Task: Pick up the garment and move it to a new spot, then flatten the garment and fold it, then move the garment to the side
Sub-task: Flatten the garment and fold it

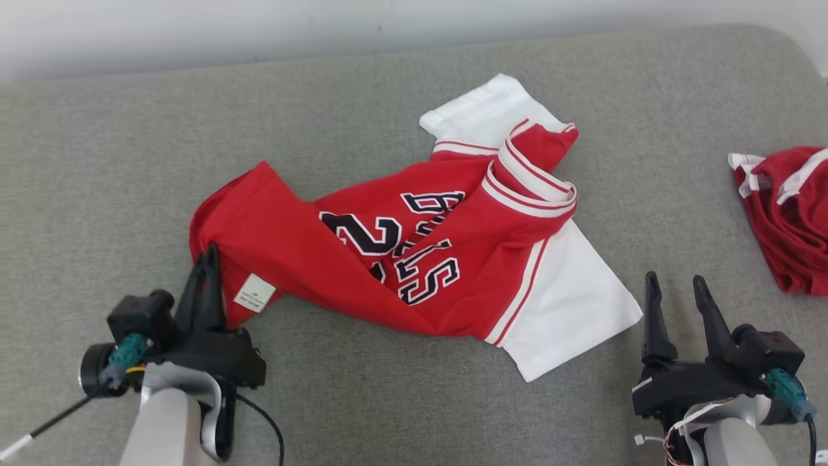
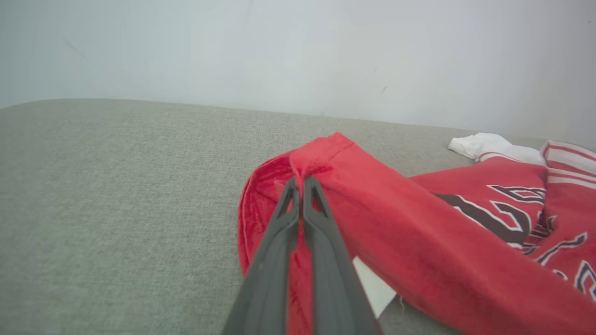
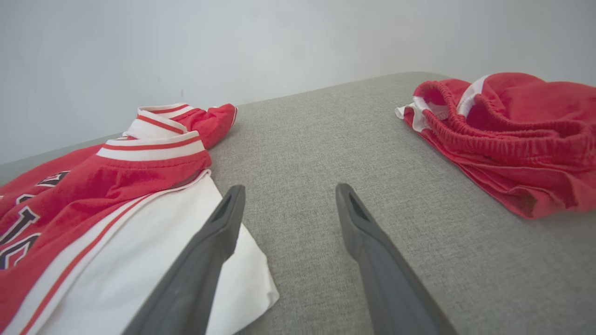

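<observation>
Tabletop (image 1: 97, 162): grey, cloth-covered, running back to a pale wall (image 1: 259, 26), carrying everything. Jersey (image 1: 414, 259): lying crumpled near the middle, red with white sleeves, dark lettering reading sideways in the head view, striped collar turning toward the far right, red hem end pointing to the near left. Shorts (image 1: 789, 220): red with white trim, bunching at the right edge, well apart from the jersey. Left tool (image 1: 208, 254): clamping on the jersey's near-left hem fold, fingers (image 2: 321, 232) pressing together, red cloth puckering at the tips. Right tool (image 1: 674, 278): standing wide, gripping nothing, pointing over bare tabletop just beside the near white sleeve (image 1: 569, 304). Label (image 1: 254, 292): white, showing on the red cloth just right of the left tool.
</observation>
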`<state>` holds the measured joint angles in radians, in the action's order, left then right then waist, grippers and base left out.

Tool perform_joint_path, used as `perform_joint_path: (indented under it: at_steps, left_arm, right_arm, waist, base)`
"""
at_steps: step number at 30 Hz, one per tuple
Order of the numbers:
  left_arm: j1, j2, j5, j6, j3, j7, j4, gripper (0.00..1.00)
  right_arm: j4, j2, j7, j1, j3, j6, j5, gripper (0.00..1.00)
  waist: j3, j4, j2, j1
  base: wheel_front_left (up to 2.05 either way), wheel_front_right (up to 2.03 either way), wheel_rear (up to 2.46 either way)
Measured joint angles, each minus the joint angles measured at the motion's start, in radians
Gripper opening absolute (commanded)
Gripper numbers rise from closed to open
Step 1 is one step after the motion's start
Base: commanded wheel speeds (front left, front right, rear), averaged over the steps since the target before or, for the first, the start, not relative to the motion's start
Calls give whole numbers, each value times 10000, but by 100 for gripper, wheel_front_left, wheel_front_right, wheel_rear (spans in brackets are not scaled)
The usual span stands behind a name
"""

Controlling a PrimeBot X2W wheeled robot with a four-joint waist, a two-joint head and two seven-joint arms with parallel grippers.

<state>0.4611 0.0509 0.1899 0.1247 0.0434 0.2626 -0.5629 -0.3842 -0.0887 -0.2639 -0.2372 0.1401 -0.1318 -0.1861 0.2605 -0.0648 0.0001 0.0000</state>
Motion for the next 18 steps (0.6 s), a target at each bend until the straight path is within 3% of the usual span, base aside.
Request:
perform_joint_path:
  at_steps: [10, 18]
  left_arm:
    - [-1622, -6, 514, 44, -677, 0, 982, 0]
    - [-3267, -2, 905, -77, -817, 0, 401, 0]
  right_arm:
    - [-238, 261, -2, 545, 42, 0, 59, 100]
    - [-449, 347, -2, 1034, 209, 0, 174, 100]
  waist:
    - [-1104, 574, -1, -1]
    - [-2016, 1013, -3, -2]
  base:
    - [0, 0, 0]
    - [0, 0, 0]
